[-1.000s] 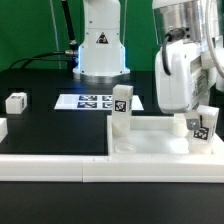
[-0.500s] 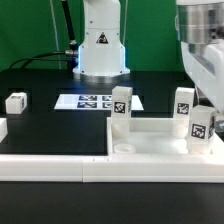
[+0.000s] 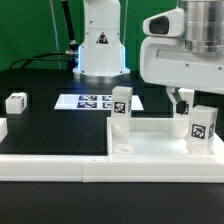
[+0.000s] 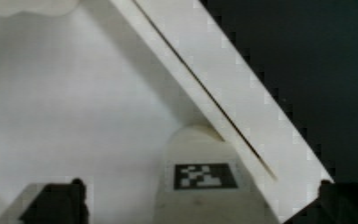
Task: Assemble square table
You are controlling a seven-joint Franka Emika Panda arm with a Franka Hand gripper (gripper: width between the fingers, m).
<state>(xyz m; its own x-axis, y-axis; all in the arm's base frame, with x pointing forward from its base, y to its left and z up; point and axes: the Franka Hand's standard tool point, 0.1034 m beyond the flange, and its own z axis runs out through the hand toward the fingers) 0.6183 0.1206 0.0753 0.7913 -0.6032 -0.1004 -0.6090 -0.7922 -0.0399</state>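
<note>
Gripper (image 3: 184, 100) has swung round above the right leg block (image 3: 201, 126).

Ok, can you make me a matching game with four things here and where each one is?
1 marker board
2 loose leg
3 leg nearest the marker board
4 hand

A upright on the slab
B open, above the slab
C flat on the black table, before the robot base
D lying on the black table, at the exterior view's left

Pairs: 1-C, 2-D, 3-A, 4-B
</note>
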